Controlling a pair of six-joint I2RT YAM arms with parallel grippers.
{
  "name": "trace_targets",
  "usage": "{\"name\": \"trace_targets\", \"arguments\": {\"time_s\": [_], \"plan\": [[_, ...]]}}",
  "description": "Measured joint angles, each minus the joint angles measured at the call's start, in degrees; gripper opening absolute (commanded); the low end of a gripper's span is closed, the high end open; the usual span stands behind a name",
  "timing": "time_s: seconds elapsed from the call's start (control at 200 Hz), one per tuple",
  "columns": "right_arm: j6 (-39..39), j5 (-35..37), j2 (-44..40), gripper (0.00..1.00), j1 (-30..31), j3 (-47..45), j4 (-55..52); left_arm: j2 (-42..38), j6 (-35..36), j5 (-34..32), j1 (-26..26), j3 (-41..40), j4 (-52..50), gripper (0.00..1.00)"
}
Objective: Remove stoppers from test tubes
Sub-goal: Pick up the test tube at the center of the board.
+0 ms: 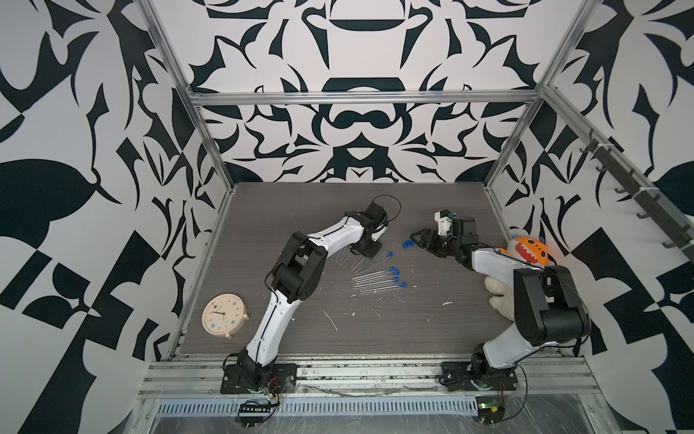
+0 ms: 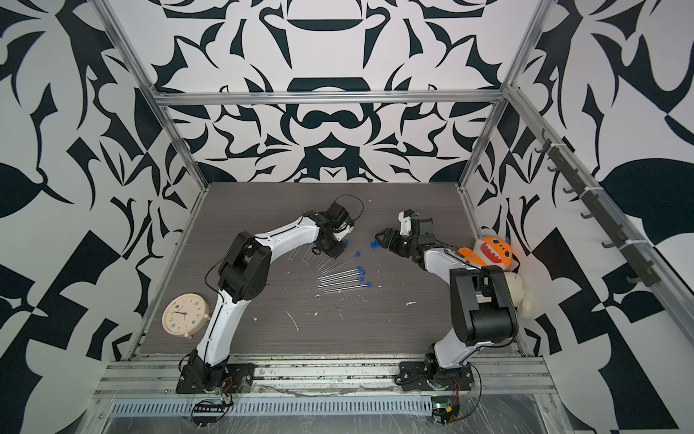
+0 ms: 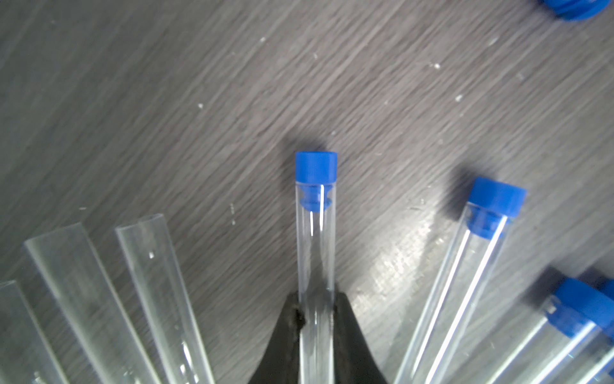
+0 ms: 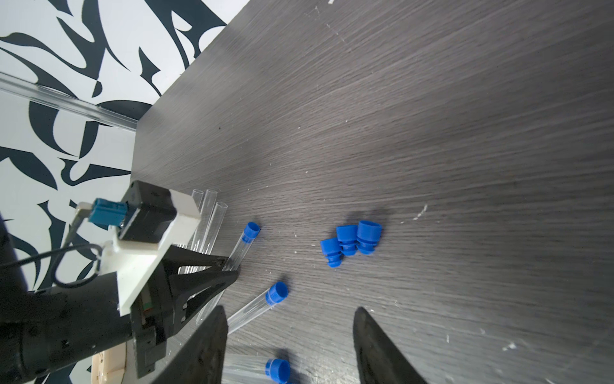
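Observation:
My left gripper [image 3: 316,299] is shut on a clear test tube [image 3: 315,252] that carries a blue stopper [image 3: 316,166] at its far end. In a top view this gripper [image 2: 336,246] sits at the back of the tube cluster. Several stoppered test tubes [image 1: 375,280] lie side by side on the table to its right. Three open test tubes [image 3: 156,282] lie on its other side. My right gripper [image 4: 289,311] is open and empty, hovering near three loose stoppers [image 4: 350,241], which also show in a top view [image 1: 407,244].
A cream alarm clock [image 1: 224,315] lies at the front left of the dark wood table [image 1: 375,338]. An orange plush toy [image 1: 527,251] and a white plush [image 1: 497,293] rest against the right wall. White flecks dot the table.

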Motion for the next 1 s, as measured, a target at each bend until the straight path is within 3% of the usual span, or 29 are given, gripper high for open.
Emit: {"name": "trace_targets", "arguments": {"time_s": [0.225,0.6,1.0], "plan": [[0.2,-2.8,0.2,0.6,0.3,0.0,2.6,-3.1,-0.7,0.4,0.5,-0.3,-0.4,0.1],[4.5,-7.5,4.1,0.6,5.4,0.0,12.0,-16.2,-4.4,5.7,0.5,-8.3,4.4,0.08],[13.4,-9.6,10.3,0.59,9.7,0.0,25.9,-16.8,-5.6,7.7,-1.0,-11.0,6.7,0.07]]}}
